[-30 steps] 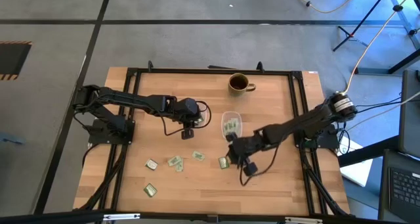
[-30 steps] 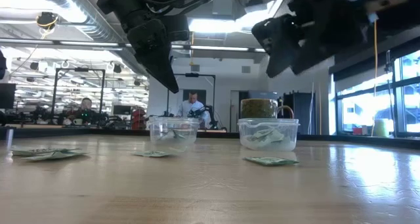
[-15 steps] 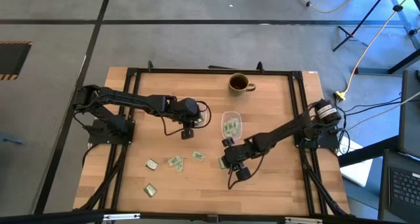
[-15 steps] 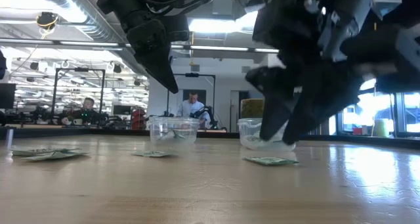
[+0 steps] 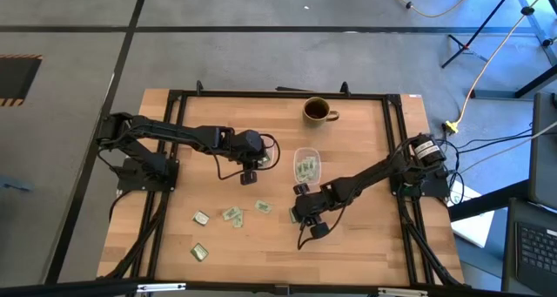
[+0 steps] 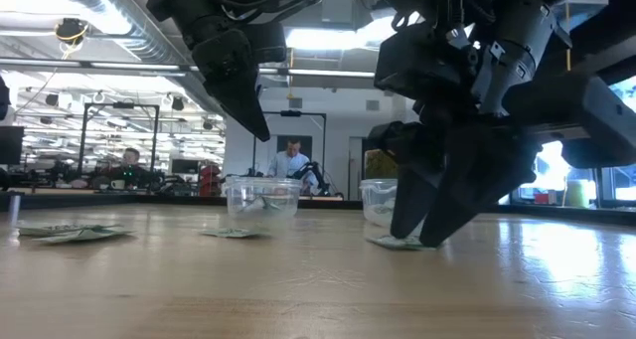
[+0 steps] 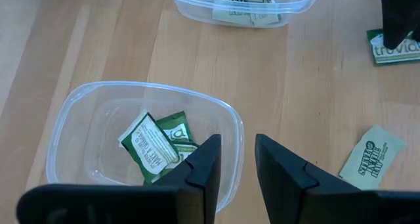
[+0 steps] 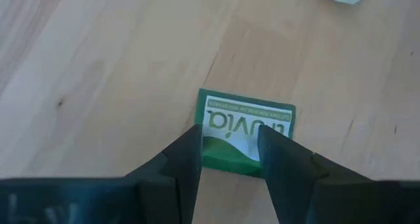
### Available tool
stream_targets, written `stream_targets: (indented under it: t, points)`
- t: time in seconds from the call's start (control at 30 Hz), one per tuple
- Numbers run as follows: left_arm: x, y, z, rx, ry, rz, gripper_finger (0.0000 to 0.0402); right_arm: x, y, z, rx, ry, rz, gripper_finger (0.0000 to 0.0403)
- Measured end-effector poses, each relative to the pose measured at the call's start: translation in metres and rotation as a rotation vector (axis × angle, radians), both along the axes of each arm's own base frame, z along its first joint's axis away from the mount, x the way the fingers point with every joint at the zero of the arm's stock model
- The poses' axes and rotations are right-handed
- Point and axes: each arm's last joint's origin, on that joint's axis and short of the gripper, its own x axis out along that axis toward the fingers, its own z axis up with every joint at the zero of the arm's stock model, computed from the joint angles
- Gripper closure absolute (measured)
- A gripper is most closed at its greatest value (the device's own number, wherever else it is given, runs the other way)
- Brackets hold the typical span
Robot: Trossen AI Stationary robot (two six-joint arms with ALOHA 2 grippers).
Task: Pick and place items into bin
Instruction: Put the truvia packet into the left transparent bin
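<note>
Right claw [image 8: 228,159] points down at the worktop [image 5: 365,245], fingers parted astride a packet [image 8: 246,133]; left claw [image 7: 236,171], slightly parted and empty, hangs over a tub [image 7: 85,119].

Right gripper [image 8: 228,159] drops from above table to tabletop, fingers now straddling green-white packet [image 8: 244,132]; jaws narrow slightly.

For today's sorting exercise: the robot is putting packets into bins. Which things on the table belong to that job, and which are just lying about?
Belonging to the job:
- green-and-white packet under the right gripper
- loose packets on the wood
- clear bin below the left gripper
- second clear bin holding packets

Just lying about:
- brown mug at the far edge
</note>
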Motion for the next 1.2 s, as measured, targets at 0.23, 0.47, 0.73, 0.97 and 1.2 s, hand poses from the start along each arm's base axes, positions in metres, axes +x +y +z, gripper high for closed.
stream_targets:
  t: [0.23,0.47,0.73,0.97,1.2]
  points:
    - [0.0,0.0,0.0,0.0,0.0,0.0,0.0313,0.0,-0.001,-0.001,-0.008,0.002,-0.001,0.0308]
    - [0.0,0.0,0.0,0.0,0.0,0.0,0.0313,-0.001,-0.001,0.002,-0.009,-0.007,0.006,0.0329]
    - [0.001,-0.001,0.001,-0.016,-0.013,-0.048,0.0313,-0.009,-0.004,0.045,-0.001,-0.114,0.031,0.0329]
    - [0.02,-0.014,0.018,0.109,-0.281,-0.411,0.0313,-0.024,-0.009,0.105,0.009,-0.317,0.098,0.0328]
    - [0.031,-0.037,0.035,0.444,-0.492,-0.709,0.0313,-0.04,-0.014,0.147,0.053,-0.479,0.096,0.0328]
